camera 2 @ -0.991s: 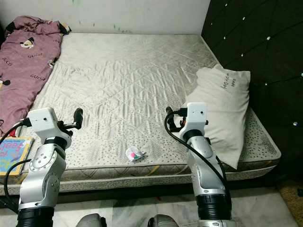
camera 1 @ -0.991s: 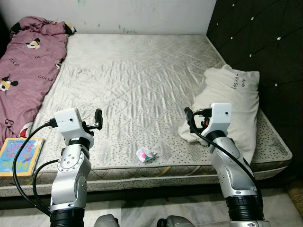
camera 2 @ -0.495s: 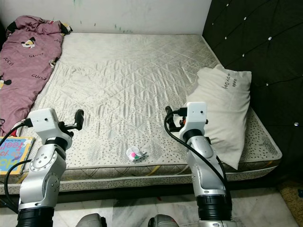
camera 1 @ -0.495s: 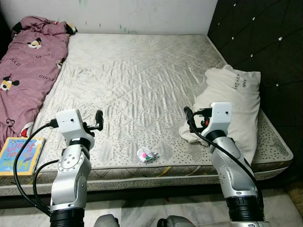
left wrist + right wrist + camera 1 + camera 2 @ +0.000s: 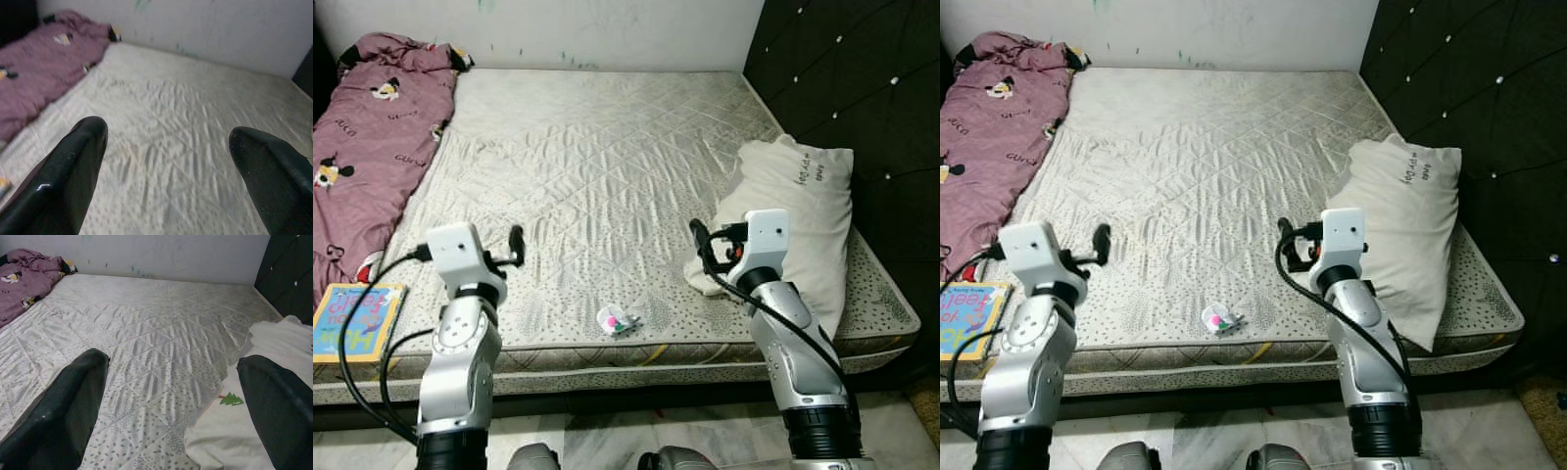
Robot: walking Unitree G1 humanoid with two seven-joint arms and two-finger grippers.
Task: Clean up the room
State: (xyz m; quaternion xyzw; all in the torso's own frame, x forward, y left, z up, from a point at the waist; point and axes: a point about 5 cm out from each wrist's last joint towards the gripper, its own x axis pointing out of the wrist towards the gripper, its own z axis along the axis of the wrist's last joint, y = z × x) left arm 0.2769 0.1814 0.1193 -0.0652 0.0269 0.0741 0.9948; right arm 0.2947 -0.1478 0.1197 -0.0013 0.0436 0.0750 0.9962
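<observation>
Near the front edge of a bare quilted mattress (image 5: 607, 147), a small crumpled white wrapper (image 5: 617, 319) with pink and green specks lies between the robot's two raised arms, closer to the camera than either set of fingertips and touching neither. It looks light and flimsy, likely thin plastic or paper, though it is too small here to say for certain; a gentle pinch across its bunched middle should lift it, while a hard squeeze would only flatten it. The left gripper (image 5: 171, 161) hovers over the mattress with its black fingers spread wide and nothing between them, the wrapper lying to its right and nearer the bed's edge. The right gripper (image 5: 176, 396) is likewise spread and empty, poised beside the near corner of a white pillow (image 5: 793, 215) that slumps against the dark tufted headboard (image 5: 862, 88); soft and bulky, it would best be gripped at a corner. A purple blanket (image 5: 367, 137) is heaped along the mattress's left side, and a colourful book (image 5: 350, 321) rests at its front left corner.
</observation>
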